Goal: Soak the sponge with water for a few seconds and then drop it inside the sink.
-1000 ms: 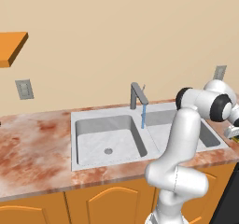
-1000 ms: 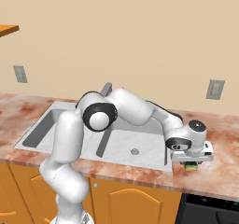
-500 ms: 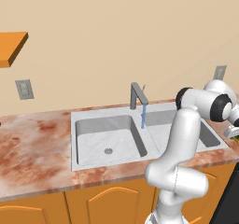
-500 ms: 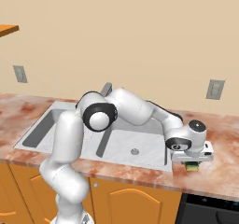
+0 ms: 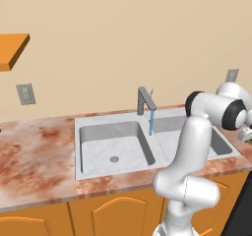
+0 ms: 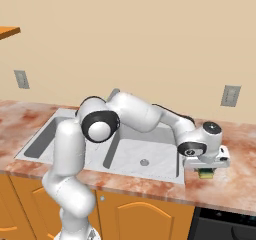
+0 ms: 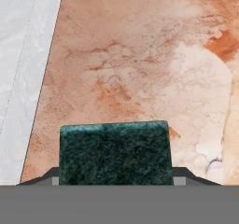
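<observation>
Two dark fingertips are seen flanking the sponge [image 7: 114, 153] at the bottom of the hand view, one at each short side, so the pincer [image 6: 206, 170] is judged clamped on the sponge. The sponge is held just above the marbled bench [image 6: 235, 174] at the lower right of the right base view, just beside the sink [image 6: 150, 171] rim and well apart from the water [image 5: 151, 122] falling at the centre of the left base view. Only the green scouring top is shown to the hand camera; a yellow edge is glimpsed under the hand in the right base view. The sponge is judged light, soft and compressible, rough on top and not fragile; a hold across the short sides, as now, should be secure. Compared with a second ago, the arm has raised the hand and sponge slightly, while the jaws have been drawn in onto the sponge.
</observation>
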Controlling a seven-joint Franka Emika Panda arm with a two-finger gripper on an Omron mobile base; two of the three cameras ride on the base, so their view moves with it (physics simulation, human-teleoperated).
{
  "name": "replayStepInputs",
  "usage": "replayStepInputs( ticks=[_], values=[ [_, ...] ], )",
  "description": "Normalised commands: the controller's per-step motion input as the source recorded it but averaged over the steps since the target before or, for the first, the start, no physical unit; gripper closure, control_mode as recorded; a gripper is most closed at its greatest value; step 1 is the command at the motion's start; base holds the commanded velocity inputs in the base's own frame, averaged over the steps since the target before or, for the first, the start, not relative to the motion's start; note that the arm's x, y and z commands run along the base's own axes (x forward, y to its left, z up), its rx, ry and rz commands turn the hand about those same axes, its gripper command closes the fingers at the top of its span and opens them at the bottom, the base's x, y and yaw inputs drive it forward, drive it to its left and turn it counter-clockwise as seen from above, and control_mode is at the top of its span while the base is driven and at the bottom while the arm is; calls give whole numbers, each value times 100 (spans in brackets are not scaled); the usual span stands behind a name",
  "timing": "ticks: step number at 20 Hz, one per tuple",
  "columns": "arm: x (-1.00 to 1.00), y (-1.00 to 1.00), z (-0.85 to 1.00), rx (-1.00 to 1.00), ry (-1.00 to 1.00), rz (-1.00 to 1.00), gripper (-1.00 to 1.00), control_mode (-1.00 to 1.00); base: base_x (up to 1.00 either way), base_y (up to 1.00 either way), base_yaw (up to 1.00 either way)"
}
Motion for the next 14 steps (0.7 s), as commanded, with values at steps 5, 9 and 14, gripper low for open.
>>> replayStepInputs(
  ticks=[5, 9, 14],
  values=[
    [0, 38, 86, -4, 11, 0, 100, -100, 0, 0, 0],
    [0, 51, 79, -4, 14, 0, 100, -100, 0, 0, 0],
    [0, 53, 64, -4, 7, 0, 100, -100, 0, 0, 0]
  ],
)
